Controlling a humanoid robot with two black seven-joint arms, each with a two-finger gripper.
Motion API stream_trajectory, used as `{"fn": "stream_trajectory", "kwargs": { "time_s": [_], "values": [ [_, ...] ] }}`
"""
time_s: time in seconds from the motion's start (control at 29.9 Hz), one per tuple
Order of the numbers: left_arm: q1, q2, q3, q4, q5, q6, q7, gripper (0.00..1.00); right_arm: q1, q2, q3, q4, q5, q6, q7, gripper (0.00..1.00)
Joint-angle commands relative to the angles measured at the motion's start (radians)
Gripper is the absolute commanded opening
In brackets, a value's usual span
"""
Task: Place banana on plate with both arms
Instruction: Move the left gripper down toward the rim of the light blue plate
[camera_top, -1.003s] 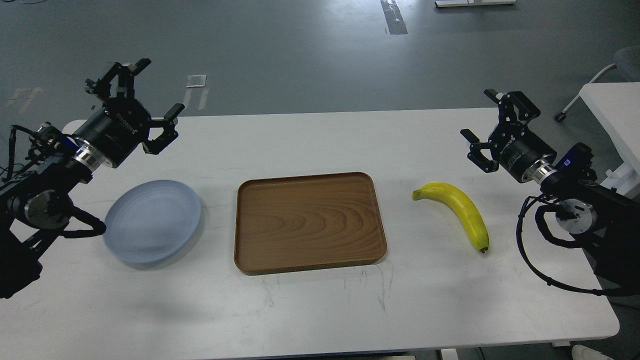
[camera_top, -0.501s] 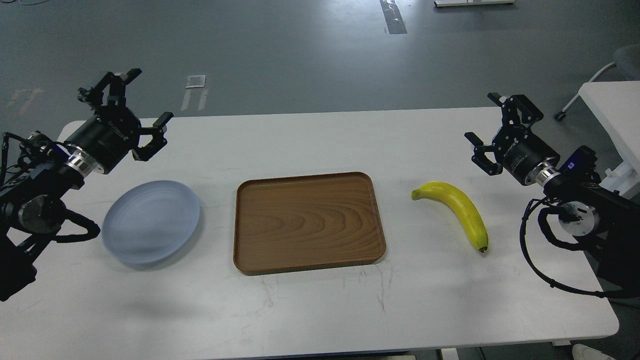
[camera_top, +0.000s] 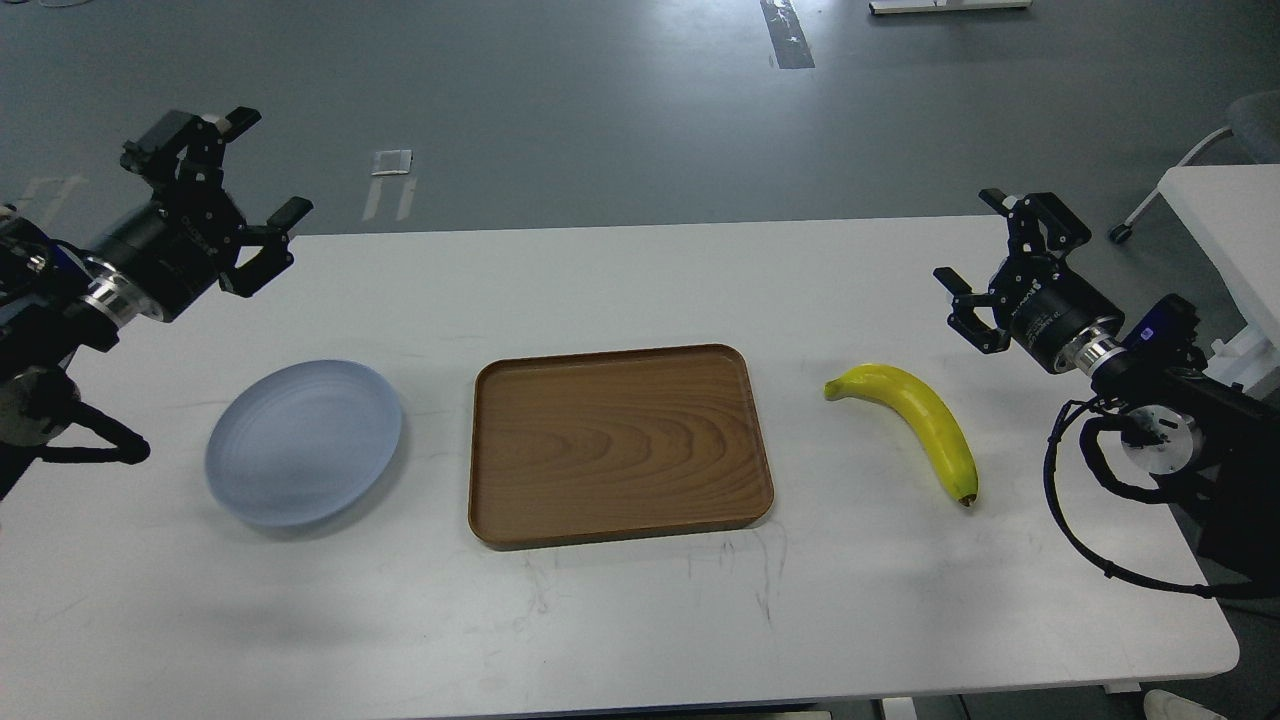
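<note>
White tabletop (camera_top: 620, 620) carries 3 items in a row between its left and right edges, all well apart from one another.

Item 1: banana (camera_top: 918, 420), bright yellow and curved, lies flat on the bare surface toward the right edge. Its greenish stem end points to the middle of the table; its dark tip points to the near edge. It touches nothing else.

Item 2: plate (camera_top: 303, 442), round and pale blue-grey with faint rings, sits toward the left edge. Nothing lies in it.

Item 3: tray (camera_top: 620, 444), rectangular, brown wood grain, occupies the centre of the table between plate and banana. Nothing lies in it.

Left gripper (camera_top: 232, 172) hangs in the air over the far left corner, beyond the plate and clear of it. Its fingers are spread wide and hold nothing.

Right gripper (camera_top: 985, 250) hangs above the right edge, beyond the banana and apart from it, pointing toward the far edge. Its fingers are likewise spread and hold nothing.

Both arms show silver wrist rings, and a black cable (camera_top: 1080, 520) loops down beside the right arm at the right edge.

Faint dark scuff marks (camera_top: 740, 575) show on the surface between the tray and the near edge.

Banana is not on the plate.
</note>
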Motion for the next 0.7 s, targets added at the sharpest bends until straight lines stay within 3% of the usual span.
{"fn": "stream_trajectory", "kwargs": {
  "time_s": [0.0, 0.17, 0.33, 0.4, 0.5, 0.67],
  "values": [
    [-0.012, 0.099, -0.003, -0.107, 0.266, 0.0, -0.015, 1.0, -0.002, -0.001, 0.0, -0.001, 0.0, 0.0, 0.0, 1.0],
    [-0.009, 0.19, 0.005, -0.196, 0.6, 0.0, -0.017, 1.0, -0.008, 0.004, 0.0, 0.001, 0.0, 0.0, 0.0, 1.0],
    [0.011, 0.21, 0.042, -0.194, 0.978, 0.0, -0.081, 1.0, -0.008, 0.006, 0.0, 0.001, 0.0, 0.0, 0.0, 1.0],
    [0.018, 0.214, 0.104, -0.178, 1.075, 0.03, -0.084, 1.0, -0.008, 0.006, 0.0, 0.001, 0.0, 0.0, 0.0, 1.0],
    [0.018, 0.213, 0.229, -0.113, 1.111, 0.142, -0.084, 1.0, -0.013, -0.001, 0.0, 0.001, 0.0, 0.0, 0.0, 1.0],
    [0.02, 0.181, 0.305, 0.005, 1.105, 0.162, -0.084, 1.0, -0.025, -0.002, 0.002, 0.006, 0.0, 0.0, 0.0, 1.0]
  ]
}}
